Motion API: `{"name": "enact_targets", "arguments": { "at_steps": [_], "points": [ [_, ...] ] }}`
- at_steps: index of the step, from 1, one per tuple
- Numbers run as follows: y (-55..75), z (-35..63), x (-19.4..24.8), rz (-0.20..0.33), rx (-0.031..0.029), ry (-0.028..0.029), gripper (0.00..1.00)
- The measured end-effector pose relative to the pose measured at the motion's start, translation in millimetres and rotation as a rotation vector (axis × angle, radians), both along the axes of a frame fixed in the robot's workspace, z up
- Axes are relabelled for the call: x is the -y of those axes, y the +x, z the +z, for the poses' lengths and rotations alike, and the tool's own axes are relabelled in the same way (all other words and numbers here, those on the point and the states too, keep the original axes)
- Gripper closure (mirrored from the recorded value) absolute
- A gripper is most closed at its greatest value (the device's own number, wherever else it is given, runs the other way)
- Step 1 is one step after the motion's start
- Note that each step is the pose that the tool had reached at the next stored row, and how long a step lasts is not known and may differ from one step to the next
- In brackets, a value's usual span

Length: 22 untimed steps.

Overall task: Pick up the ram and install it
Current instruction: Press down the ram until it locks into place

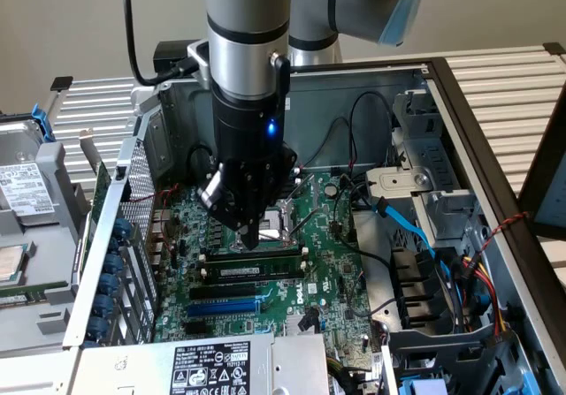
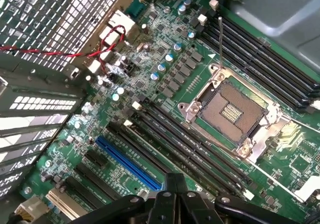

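Ram (image 1: 252,272) lies flat along the black memory slots (image 1: 248,255) on the motherboard (image 1: 332,271), in front of the CPU socket (image 1: 285,216). Its white label faces up, and it looks seated in a slot rather than loose. Just above it hangs the gripper (image 1: 250,239), tip pointing down at the slot row, close to the stick but not gripping it. In the wrist view the fingers (image 2: 175,180) come together to a narrow point with nothing between them. Below them run the dark slots (image 2: 185,154), with the open socket (image 2: 230,111) beyond.

The blue slot (image 1: 223,307) (image 2: 127,164) lies beside the memory slots, on the side away from the socket. A red and black wire (image 2: 50,51) crosses the perforated case wall (image 2: 60,13). Towards the exterior view's right, blue cables (image 1: 416,236) run down by the drive bays (image 1: 424,192).
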<state>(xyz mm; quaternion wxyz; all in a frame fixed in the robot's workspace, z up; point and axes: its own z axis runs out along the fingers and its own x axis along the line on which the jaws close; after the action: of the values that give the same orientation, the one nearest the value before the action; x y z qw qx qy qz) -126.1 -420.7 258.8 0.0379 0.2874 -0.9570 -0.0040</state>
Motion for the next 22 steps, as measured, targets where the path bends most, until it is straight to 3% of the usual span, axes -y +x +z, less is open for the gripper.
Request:
{"name": "enact_targets", "arguments": {
  "at_steps": [22],
  "points": [
    [0.0, -5.5, 0.0, -0.389, -0.0001, -0.0002, 0.90]
  ]
}}
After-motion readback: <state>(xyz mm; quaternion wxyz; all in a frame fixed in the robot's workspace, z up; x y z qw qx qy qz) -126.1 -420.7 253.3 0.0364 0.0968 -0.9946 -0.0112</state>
